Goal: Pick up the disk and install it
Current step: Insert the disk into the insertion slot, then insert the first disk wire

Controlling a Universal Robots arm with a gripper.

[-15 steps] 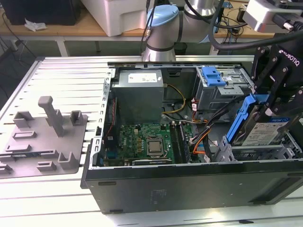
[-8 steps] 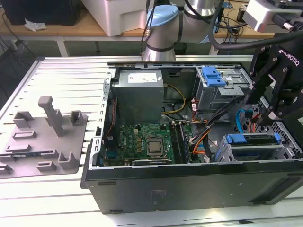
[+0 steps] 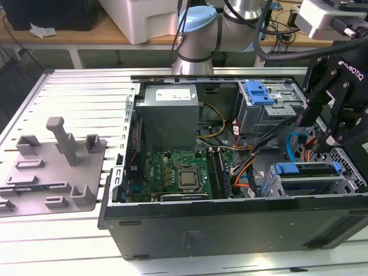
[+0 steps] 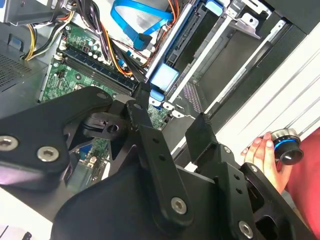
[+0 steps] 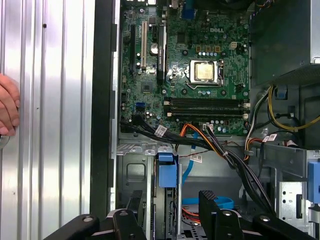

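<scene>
Blue-framed disk (image 3: 307,170), slotted on edge in the drive cage (image 3: 270,187).
We log the gripper (image 4: 171,106) spread and empty above it, presumably because the disk already sits home.

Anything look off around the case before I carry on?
A person's hand is over the slatted table beside the computer case, near the open gripper, which is odd for a live workspace. Inside the case nothing looks askew.

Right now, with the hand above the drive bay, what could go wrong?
The open hand hangs over the disk, and a blue cable loops beside it; closing could snag it. A person's fingers lie on the table beside the case; the arm might strike them.
</scene>
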